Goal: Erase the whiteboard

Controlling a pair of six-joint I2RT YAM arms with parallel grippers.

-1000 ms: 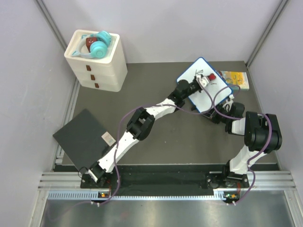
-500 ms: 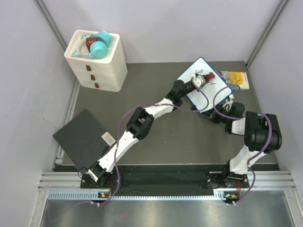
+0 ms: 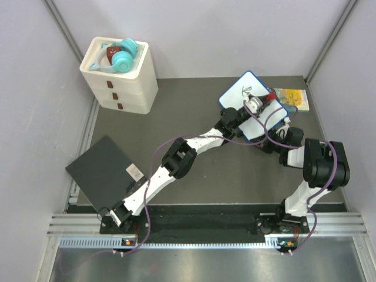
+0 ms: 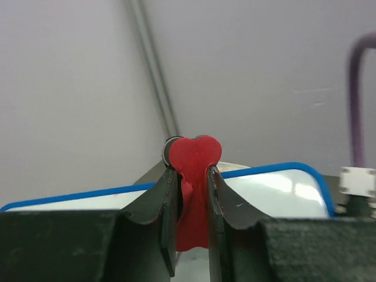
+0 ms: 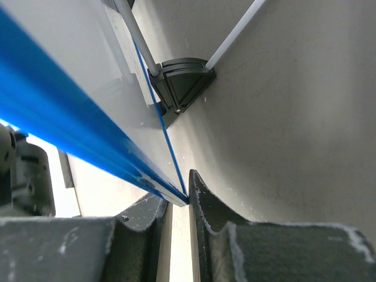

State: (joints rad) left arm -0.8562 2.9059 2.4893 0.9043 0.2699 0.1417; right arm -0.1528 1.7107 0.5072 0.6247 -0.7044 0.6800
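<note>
The whiteboard (image 3: 235,94), white with a blue rim, lies tilted at the far right of the dark table; faint black marks show near its far edge. My left gripper (image 3: 254,104) is over the board, shut on a red heart-shaped eraser (image 4: 192,194) that points down at the white surface (image 4: 276,188). My right gripper (image 3: 275,138) is at the board's near right edge. In the right wrist view, its jaws (image 5: 179,191) pinch the blue rim (image 5: 70,106).
A small colourful book (image 3: 292,97) lies just right of the board. A white drawer unit (image 3: 120,79) with teal headphones (image 3: 122,57) on top stands at the far left. A flat black panel (image 3: 103,170) lies near left. Grey walls close in on three sides.
The left gripper has moved a little with the eraser over the board, up and to the right. The right arm and the board have stayed still.
</note>
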